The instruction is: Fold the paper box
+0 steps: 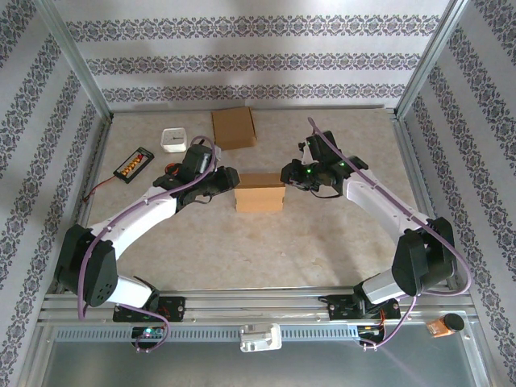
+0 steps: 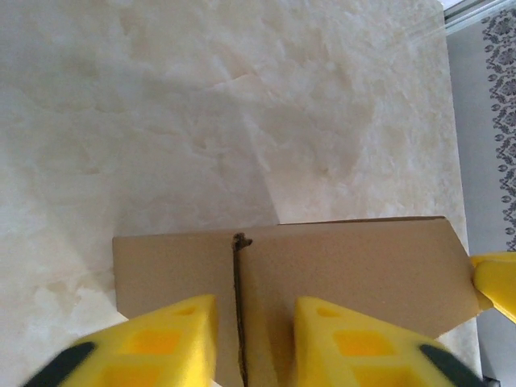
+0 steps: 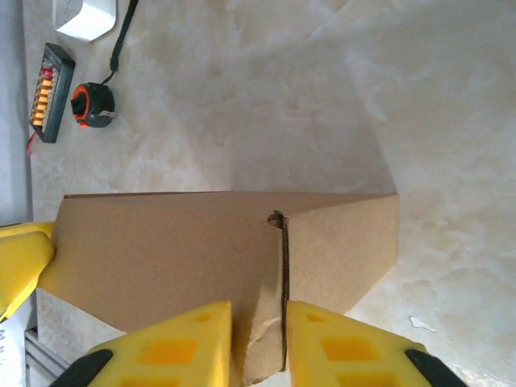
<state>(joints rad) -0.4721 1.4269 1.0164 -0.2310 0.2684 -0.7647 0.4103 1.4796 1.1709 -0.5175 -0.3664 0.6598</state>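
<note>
Box (image 1: 260,192) sits mid-table between the two arms, well clear of the flat card (image 1: 234,127) lying at the back. I judge the task roughly half done: from above the box reads as a raised body, long panel up and a front wall showing, no longer a flat sheet. Both wrist views show a slit running in from the near edge, with angled corners at the ends, so I take the end flaps as not yet tucked or closed. Left gripper (image 2: 256,313) is at the box's left end, its fingers (image 2: 181,339) a modest way apart and straddling the slit. Card shows in the gap, but I cannot tell whether it is clamped or just pressed against. Right gripper (image 3: 258,314) is at the opposite end with a narrow gap, and a lighter fold of card stands up between the fingers (image 3: 347,347), so I read that as pinched. Each wrist view catches a yellow finger of the other gripper at the far end. What is left, as I judge it: fold in both ends and lock them. White tub (image 1: 174,139), tester (image 1: 133,164) and tape measure (image 3: 93,103) sit off to the left, clear of the work.
</note>
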